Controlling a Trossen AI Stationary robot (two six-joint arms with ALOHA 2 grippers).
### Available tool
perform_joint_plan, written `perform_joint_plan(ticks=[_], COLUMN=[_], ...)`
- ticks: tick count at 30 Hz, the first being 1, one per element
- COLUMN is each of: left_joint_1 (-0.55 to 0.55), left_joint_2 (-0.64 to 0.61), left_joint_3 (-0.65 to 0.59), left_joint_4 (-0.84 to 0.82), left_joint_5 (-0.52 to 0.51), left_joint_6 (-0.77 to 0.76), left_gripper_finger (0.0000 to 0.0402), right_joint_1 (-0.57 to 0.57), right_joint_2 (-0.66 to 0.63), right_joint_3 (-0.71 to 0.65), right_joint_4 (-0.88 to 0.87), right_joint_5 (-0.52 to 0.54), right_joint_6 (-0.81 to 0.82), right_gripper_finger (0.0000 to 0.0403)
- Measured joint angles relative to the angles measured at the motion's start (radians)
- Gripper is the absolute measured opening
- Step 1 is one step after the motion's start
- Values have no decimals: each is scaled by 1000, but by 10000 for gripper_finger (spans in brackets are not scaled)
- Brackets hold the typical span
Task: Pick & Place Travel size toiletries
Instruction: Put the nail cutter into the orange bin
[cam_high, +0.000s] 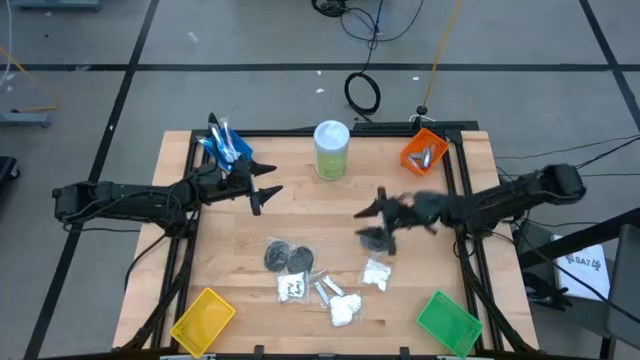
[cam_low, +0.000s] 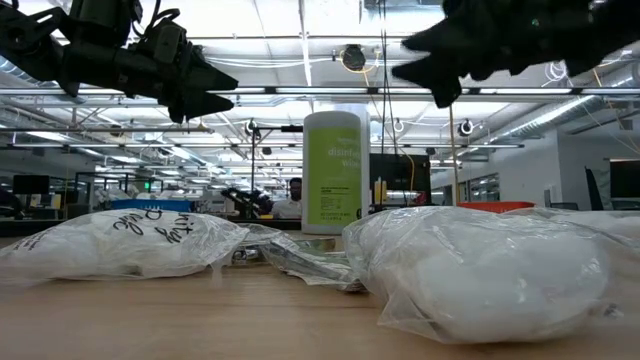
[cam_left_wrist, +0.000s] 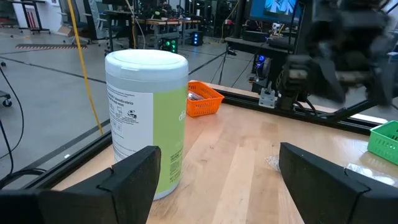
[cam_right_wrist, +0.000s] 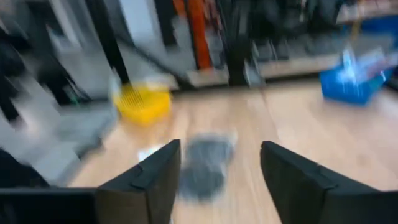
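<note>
The right gripper (cam_high: 375, 222) hangs over the middle-right of the pale wooden table (cam_high: 300, 200), its two dark fingers (cam_right_wrist: 146, 180) parted with nothing between them; a blurred dark grey round disc (cam_right_wrist: 205, 163) shows in the gap, and whether it rests on the wood or is in the air I cannot tell. The left gripper (cam_high: 268, 185) waits near the table's back left, spread wide and empty, facing the tall pale-green canister with a white lid (cam_left_wrist: 148, 121).

The travel toiletries sit mostly in the front middle of the table: two dark grey round discs (cam_high: 288, 258) side by side, short silver tubes (cam_high: 325, 290) just beside white packets (cam_high: 345, 310), and another white packet (cam_high: 376, 273) a little to the right. Thin blue sticks (cam_high: 222, 138) stand in the blue plastic bin (cam_high: 228, 150) at the back left corner, and silver tubes (cam_high: 428, 156) lie in the orange plastic bin (cam_high: 420, 150) at the back right. A yellow bin (cam_high: 204, 320) and a green bin (cam_high: 448, 322) occupy the front corners (both look empty).

Beyond the table lies a grey floor with black cables (cam_high: 362, 92); the low view shows a lit workshop with a person (cam_low: 294, 196) far behind.
</note>
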Motion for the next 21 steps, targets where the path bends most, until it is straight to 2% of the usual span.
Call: perform_joint_plan(ticks=[3, 6, 10, 13, 21], left_joint_1=[0, 0, 0, 0, 0], left_joint_2=[0, 0, 0, 0, 0], left_joint_3=[0, 0, 0, 0, 0], left_joint_4=[0, 0, 0, 0, 0], left_joint_5=[0, 0, 0, 0, 0], left_joint_6=[0, 0, 0, 0, 0], left_gripper_finger=[321, 321, 321, 321, 321], right_joint_1=[98, 156, 203, 220, 226], right_joint_2=[110, 251, 450, 571, 761], right_joint_3=[138, 294, 458, 552, 734], right_joint_4=[-243, -440, -545, -565, -612], right_joint_5=[165, 232, 222, 155, 70], right_joint_6=[21, 81, 99, 82, 61], right_gripper_finger=[241, 248, 244, 240, 238])
